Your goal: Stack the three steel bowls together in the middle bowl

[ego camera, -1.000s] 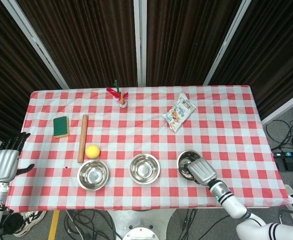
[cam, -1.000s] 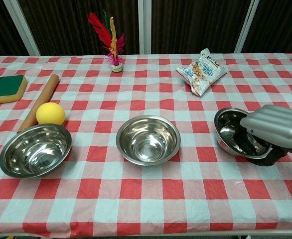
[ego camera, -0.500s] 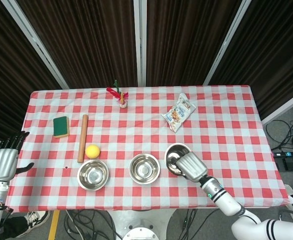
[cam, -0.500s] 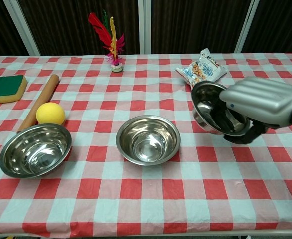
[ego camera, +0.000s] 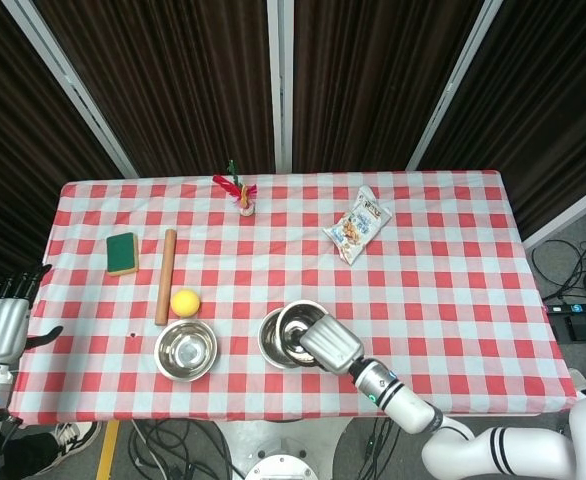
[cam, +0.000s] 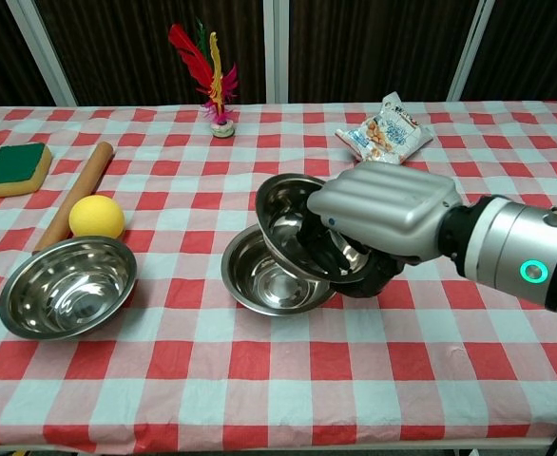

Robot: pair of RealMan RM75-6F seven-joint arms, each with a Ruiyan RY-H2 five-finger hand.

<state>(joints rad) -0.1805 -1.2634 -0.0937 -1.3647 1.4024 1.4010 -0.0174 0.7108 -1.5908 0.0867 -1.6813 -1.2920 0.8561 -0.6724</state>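
The right hand (cam: 383, 223) grips a steel bowl, the carried bowl (cam: 293, 214), by its rim, fingers curled inside it and the back of the hand over the top. That bowl hangs tilted, its mouth turned toward the right side of the table, directly above the middle bowl (cam: 259, 280); whether the two rims touch cannot be told from either view. The step in hand appears to be the first stacking: bringing this bowl over the middle one to nest it. The next move calls for levelling the bowl so its base points down, lowering it until it seats inside the middle bowl, then spreading the fingers and drawing them out without dragging the stack sideways. The left bowl (cam: 67, 285) sits untouched on the checked cloth (cam: 259, 380), just beside a yellow ball (cam: 96, 216) and near a rolling pin (cam: 77, 192), so it remains to be stacked. The left hand (ego camera: 0, 325) hangs off the table's left edge, fingers apart and holding nothing, well away from all three bowls.
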